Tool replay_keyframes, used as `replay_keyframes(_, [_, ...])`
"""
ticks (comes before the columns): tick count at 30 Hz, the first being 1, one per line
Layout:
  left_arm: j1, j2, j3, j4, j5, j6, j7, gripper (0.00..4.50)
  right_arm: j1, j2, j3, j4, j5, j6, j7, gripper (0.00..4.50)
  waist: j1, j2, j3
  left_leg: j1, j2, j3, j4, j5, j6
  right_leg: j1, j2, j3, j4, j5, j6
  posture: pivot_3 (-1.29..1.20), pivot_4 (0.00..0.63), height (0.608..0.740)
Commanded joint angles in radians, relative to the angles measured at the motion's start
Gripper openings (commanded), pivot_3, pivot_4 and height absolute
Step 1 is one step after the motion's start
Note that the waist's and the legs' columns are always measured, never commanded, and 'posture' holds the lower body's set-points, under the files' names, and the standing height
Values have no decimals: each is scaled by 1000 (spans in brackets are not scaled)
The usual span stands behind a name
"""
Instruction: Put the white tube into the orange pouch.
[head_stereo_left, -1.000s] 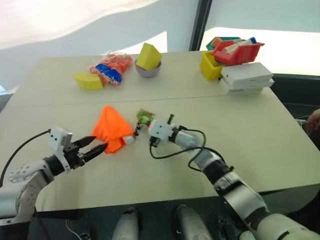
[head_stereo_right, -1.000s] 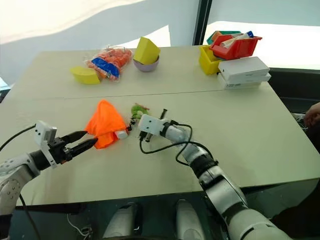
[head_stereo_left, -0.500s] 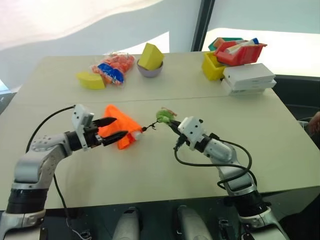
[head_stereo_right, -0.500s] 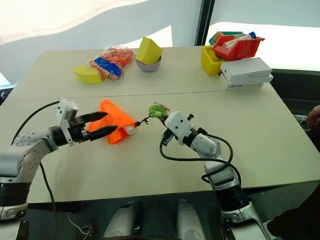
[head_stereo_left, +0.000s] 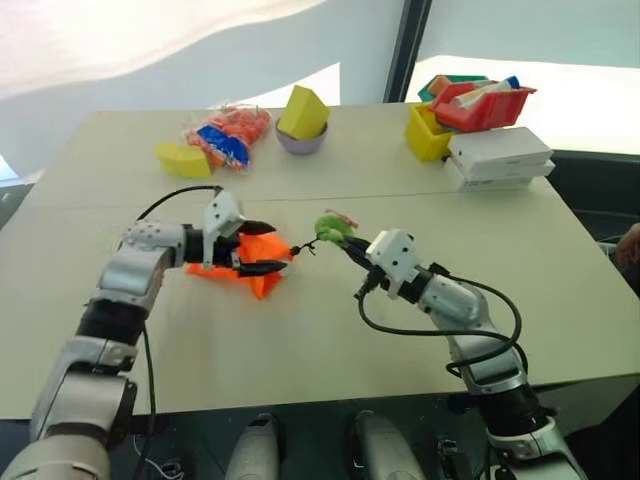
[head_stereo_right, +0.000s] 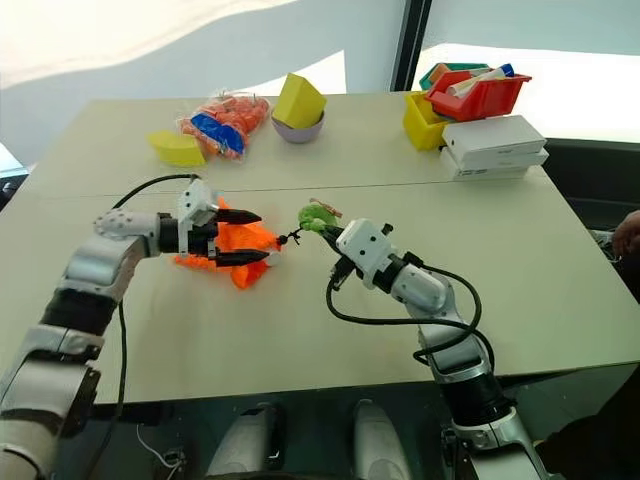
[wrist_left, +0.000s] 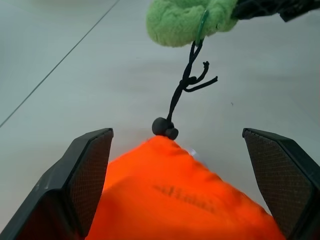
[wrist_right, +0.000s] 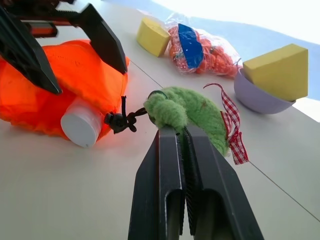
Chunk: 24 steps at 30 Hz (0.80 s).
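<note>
The orange pouch (head_stereo_left: 243, 262) lies slumped on the table, left of centre. My left gripper (head_stereo_left: 277, 248) is open, with one black finger on each side of the pouch's mouth end; its fingers (wrist_left: 90, 170) flank the orange fabric. The white tube's cap (wrist_right: 80, 122) pokes out of the pouch mouth; the rest of the tube is hidden inside. A thin black cord (wrist_left: 186, 85) runs from the mouth to the fuzzy green ball (wrist_right: 187, 110). My right gripper (wrist_right: 184, 131) is shut on that green ball, held above the table to the pouch's right.
At the back stand a clear bag of orange pieces (head_stereo_left: 225, 135), a yellow block (head_stereo_left: 182, 160) and a yellow wedge in a purple bowl (head_stereo_left: 300, 122). Yellow and red bins (head_stereo_left: 470, 108) and white flat boxes (head_stereo_left: 497, 157) sit back right. A person's hand (head_stereo_left: 630, 245) shows at the right edge.
My left gripper has opened wider and swung right to straddle the pouch. My right gripper drew the green ball off to the right and lifted it. The cord has pulled the pouch's mouth end to the right.
</note>
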Motion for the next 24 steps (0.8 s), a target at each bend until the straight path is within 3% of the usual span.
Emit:
replay_keyframes(1, [-79,-38,-19,131,55,-111,-42,4420,-19,-1,-18,-54,14,-18,-6,0,-1,0,0,0,0,0,0,0,0,0,0,0,0,0,0,0,150,740])
replay_keyframes(12, [-233,-137,-69,456,198,-377,-128,4420,-12,-6,-16,-82,7,-11,-13,0,1,0,0,-3,0,-1,3,0,0,0,0,0,1,0,1,0,150,740])
replay_keyframes(24, [-308,-177,15,601,171,-318,-167,4420,-12,-8,-9,-77,2,-15,-13,0,0,0,0,-4,0,-2,4,0,0,-1,0,-1,1,1,4,0,150,740])
